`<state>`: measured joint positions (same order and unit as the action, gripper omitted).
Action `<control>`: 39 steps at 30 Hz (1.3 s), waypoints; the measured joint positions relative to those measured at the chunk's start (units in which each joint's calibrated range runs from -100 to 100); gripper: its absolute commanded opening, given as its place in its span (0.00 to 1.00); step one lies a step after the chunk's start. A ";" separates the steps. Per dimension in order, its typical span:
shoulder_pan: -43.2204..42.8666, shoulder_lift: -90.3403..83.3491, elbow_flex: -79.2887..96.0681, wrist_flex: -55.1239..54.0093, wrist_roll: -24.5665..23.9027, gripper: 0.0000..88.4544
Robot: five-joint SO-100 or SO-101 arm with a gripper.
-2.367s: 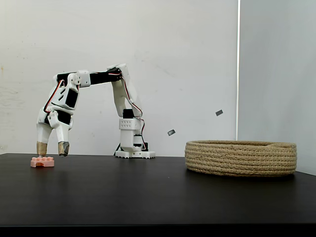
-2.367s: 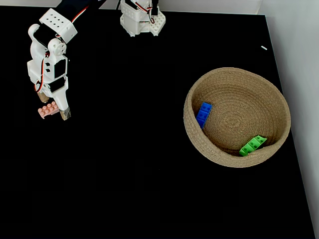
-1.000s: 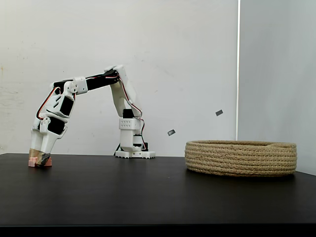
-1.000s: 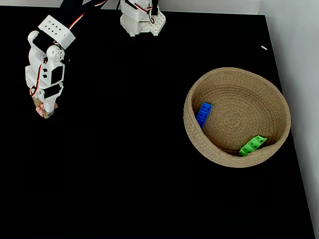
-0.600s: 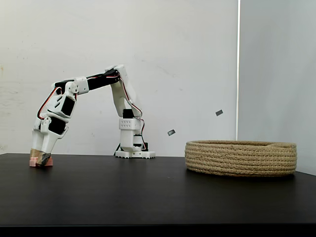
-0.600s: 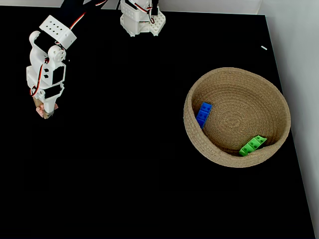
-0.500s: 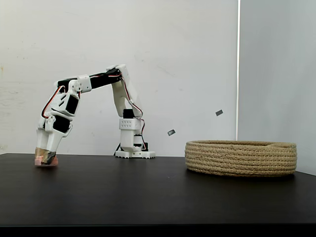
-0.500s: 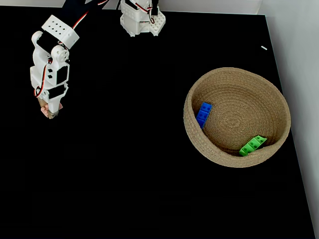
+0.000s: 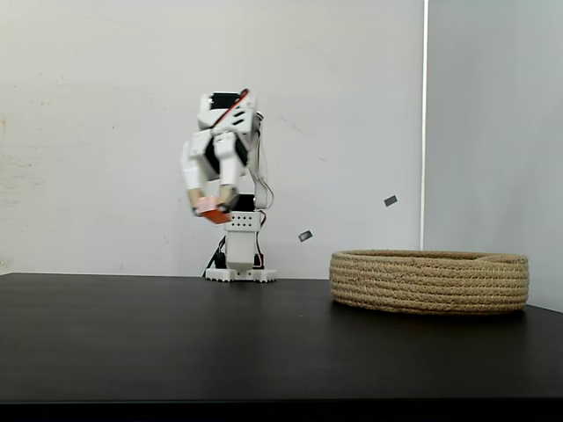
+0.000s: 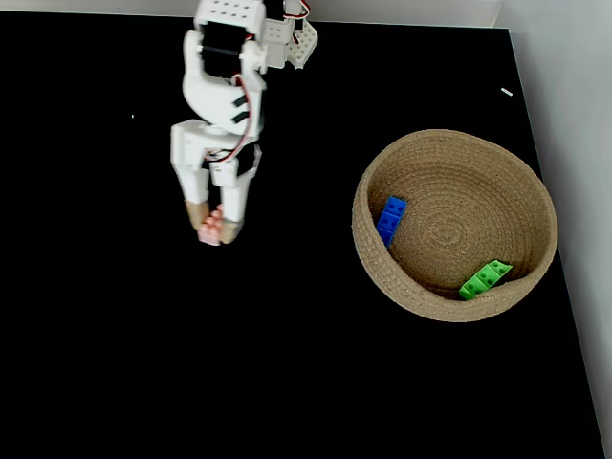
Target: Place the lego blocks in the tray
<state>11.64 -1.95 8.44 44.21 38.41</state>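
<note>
My gripper [image 9: 211, 209] [image 10: 212, 228] is raised high above the black table, shut on the salmon-pink lego block [image 9: 209, 212] [image 10: 210, 232]. It hangs left of the tray in both fixed views. The tray [image 9: 429, 281] [image 10: 454, 153], a wide round basket of coiled tan rope, sits at the right of the table. Inside it lie a blue lego block [image 10: 389, 219] against the left wall and a green lego block [image 10: 485, 278] against the near right wall. The side fixed view hides the tray's inside.
The arm's white base [image 9: 239, 264] [image 10: 277, 38] stands at the table's back edge. A black table top [image 10: 191, 363] spreads in front and to the left. A pale wall [image 9: 493, 132] rises at the right, just beyond the tray.
The gripper closed on the pink block at the far left of the table, lifted it and swung right toward the table's middle. The blocks in the tray have not moved.
</note>
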 measured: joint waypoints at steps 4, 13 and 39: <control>-10.99 -5.51 7.51 -4.79 -1.03 0.00; -27.93 -11.20 16.79 -10.39 -3.37 0.01; -10.75 -38.51 48.78 -12.42 -0.44 0.00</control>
<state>0.90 -40.46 57.22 31.79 37.97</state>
